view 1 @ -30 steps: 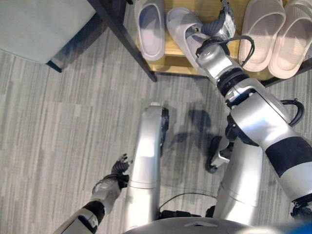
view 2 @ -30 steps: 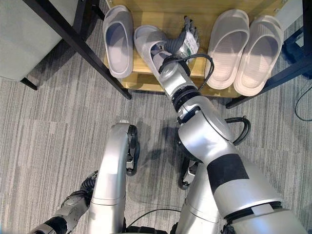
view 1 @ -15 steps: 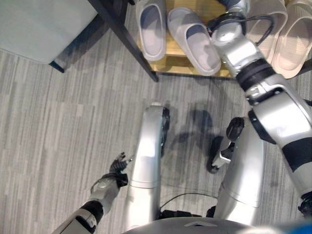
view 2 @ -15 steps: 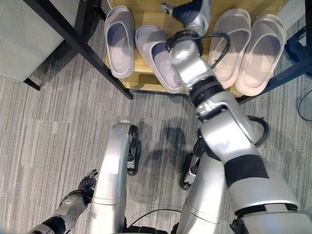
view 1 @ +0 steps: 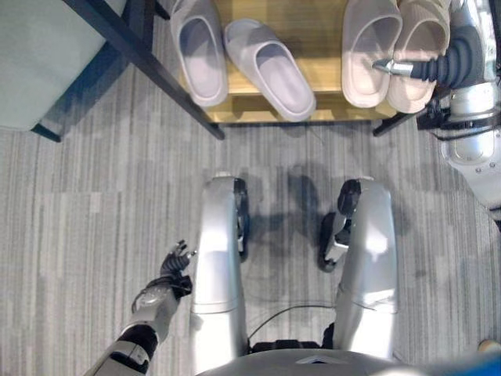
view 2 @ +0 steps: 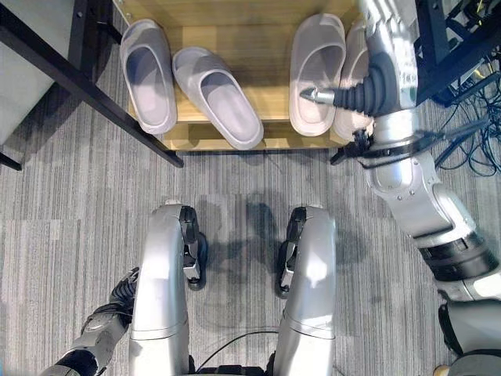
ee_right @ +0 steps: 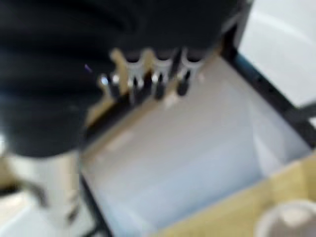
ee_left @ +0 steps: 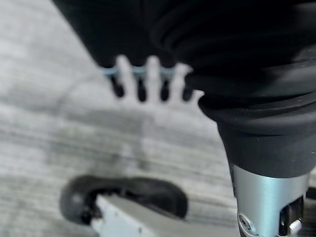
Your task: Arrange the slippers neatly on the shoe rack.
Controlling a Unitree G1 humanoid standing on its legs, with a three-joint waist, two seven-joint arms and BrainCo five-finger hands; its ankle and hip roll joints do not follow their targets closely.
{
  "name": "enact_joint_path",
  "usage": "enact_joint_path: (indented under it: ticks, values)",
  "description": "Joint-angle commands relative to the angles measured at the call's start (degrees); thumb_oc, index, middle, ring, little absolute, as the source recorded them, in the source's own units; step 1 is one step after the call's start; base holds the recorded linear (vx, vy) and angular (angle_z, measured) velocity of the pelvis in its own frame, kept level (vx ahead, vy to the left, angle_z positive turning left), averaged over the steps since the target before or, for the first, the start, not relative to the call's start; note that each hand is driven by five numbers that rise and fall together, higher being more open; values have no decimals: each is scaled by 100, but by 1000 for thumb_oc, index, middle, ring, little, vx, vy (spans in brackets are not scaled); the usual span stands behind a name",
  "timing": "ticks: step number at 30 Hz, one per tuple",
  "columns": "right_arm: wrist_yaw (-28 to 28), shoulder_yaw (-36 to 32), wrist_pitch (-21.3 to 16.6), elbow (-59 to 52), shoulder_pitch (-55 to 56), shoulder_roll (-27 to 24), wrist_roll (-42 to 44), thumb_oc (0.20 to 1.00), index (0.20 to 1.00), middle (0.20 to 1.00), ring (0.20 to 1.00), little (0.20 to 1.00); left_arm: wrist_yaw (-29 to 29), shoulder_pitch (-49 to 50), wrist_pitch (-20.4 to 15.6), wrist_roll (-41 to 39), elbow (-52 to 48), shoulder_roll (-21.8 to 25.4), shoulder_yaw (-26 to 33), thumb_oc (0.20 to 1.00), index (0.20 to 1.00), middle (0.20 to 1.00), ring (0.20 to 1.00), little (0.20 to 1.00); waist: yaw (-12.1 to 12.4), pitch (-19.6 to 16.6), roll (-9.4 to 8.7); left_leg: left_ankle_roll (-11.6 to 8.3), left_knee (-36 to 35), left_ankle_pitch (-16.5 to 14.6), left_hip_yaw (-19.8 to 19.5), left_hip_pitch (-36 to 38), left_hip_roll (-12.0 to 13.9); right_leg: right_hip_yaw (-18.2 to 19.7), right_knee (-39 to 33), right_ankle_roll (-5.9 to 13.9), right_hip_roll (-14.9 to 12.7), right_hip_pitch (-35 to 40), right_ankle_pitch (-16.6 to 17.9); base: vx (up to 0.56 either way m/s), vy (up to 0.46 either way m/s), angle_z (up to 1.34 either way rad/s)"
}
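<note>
Askew, grey slipper (view 1: 273,69) overhanging shelf edge (view 1: 258,117).

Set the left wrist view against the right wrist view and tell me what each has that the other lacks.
Left wrist view's own: the left hand, fingers straight, hanging over the grey striped floor.
Right wrist view's own: the right hand, fingers straight, above the shoe rack's wooden shelf, with a black frame bar and a pale panel past it.
Shared: each looks along an open hand that holds nothing, with its dark ribbed cover close to the camera.
</note>
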Motion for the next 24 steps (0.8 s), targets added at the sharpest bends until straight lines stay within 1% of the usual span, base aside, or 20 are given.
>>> enact_joint_path:
  ticks: [1, 3, 4, 5, 7, 8, 9, 10, 11, 12, 15, 18, 24]
  values:
    - [178, -118, -317, -520, -672, -556, -730, 1000, 1000, 1000, 1000, 1000, -99, 305, -179, 132, -99, -120, 60, 1000, 1000, 1000, 1000, 1000, 367, 300, -43, -114, -116, -629, -497, 262, -47, 827, 29, -180, -95, 173, -16, 0, 0, 0]
    - [257, 32, -273, -560, -674, -686, -1015, 1000, 1000, 1000, 1000, 1000, -103, 289, -204, 189, 4, -153, 72, 1000, 1000, 1000, 1000, 1000, 377, 300, -48, -129, -130, -631, -504, 262, -38, 834, 24, -168, -90, 173, -15, 0, 0, 0]
    - [256, 45, -272, -555, -685, -688, -1020, 1000, 1000, 1000, 1000, 1000, -102, 288, -206, 193, 8, -162, 74, 1000, 1000, 1000, 1000, 1000, 374, 300, -43, -129, -129, -631, -505, 262, -37, 833, 24, -167, -88, 173, -15, 0, 0, 0]
    - [342, 252, -256, -593, -757, -786, -1209, 1000, 1000, 1000, 1000, 1000, -69, 282, -231, 215, 3, -164, 71, 1000, 1000, 1000, 1000, 1000, 405, 300, -51, -138, -113, -639, -522, 262, -38, 832, 36, -173, -97, 173, -29, 0, 0, 0]
    - [407, 383, -245, -585, -856, -822, -1265, 1000, 1000, 1000, 1000, 1000, -65, 274, -230, 203, 16, -176, 90, 1000, 1000, 1000, 1000, 1000, 398, 300, -55, -140, -113, -644, -526, 262, -35, 841, 45, -173, -91, 173, -30, 0, 0, 0]
    - [589, 625, -302, -667, -906, -963, -1496, 1000, 1000, 1000, 1000, 1000, -59, 284, -241, 218, 14, -161, 136, 1000, 1000, 1000, 1000, 1000, 428, 300, -66, -149, -78, -660, -539, 262, -34, 835, 78, -177, -94, 173, -44, 0, 0, 0]
    - [754, 972, -269, -653, -1035, -1215, -1906, 1000, 1000, 1000, 1000, 1000, -104, 298, -244, 250, 58, -162, 196, 1000, 1000, 1000, 1000, 1000, 452, 300, -73, -158, -53, -674, -558, 262, -28, 836, 108, -175, -102, 173, -54, 0, 0, 0]
    - [748, 1027, -266, -634, -1085, -1214, -1915, 1000, 1000, 1000, 1000, 1000, -107, 297, -246, 251, 64, -180, 204, 1000, 1000, 1000, 1000, 1000, 440, 300, -61, -159, -50, -677, -559, 262, -25, 835, 110, -175, -99, 173, -55, 0, 0, 0]
    - [915, 1275, -232, -582, -1175, -1317, -2089, 1000, 1000, 1000, 1000, 1000, -93, 286, -261, 247, 54, -186, 232, 1000, 1000, 1000, 1000, 1000, 450, 300, -70, -166, -12, -684, -580, 262, -27, 841, 134, -179, -107, 173, -63, 0, 0, 0]
    - [914, 1306, -230, -572, -1205, -1315, -2092, 1000, 1000, 1000, 1000, 1000, -91, 288, -261, 247, 53, -194, 238, 1000, 1000, 1000, 1000, 1000, 442, 300, -66, -167, -10, -686, -581, 262, -26, 841, 135, -178, -105, 173, -65, 0, 0, 0]
    - [1052, 1686, -201, -456, -1256, -1371, -2412, 1000, 1000, 1000, 1000, 1000, -92, 252, -274, 270, 159, -263, 249, 1000, 1000, 1000, 1000, 1000, 449, 300, -84, -180, 14, -707, -585, 262, -32, 863, 140, -186, -105, 173, -75, 0, 0, 0]
    - [1132, 2099, -99, 6, -1477, -1361, -2698, 1000, 1000, 1000, 1000, 1000, -49, 233, -312, 319, 253, -289, 219, 1000, 1000, 1000, 1000, 1000, 495, 300, -68, -188, 44, -719, -594, 262, -29, 864, 158, -183, -103, 173, -77, 0, 0, 0]
    - [926, 2449, 80, 791, -1729, -1088, -2824, 1000, 1000, 1000, 1000, 1000, 66, 176, -422, 323, 425, -367, 173, 1000, 1000, 1000, 1000, 1000, 487, 300, -31, -198, 69, -727, -585, 262, -29, 880, 194, -206, -96, 173, -98, 0, 0, 0]
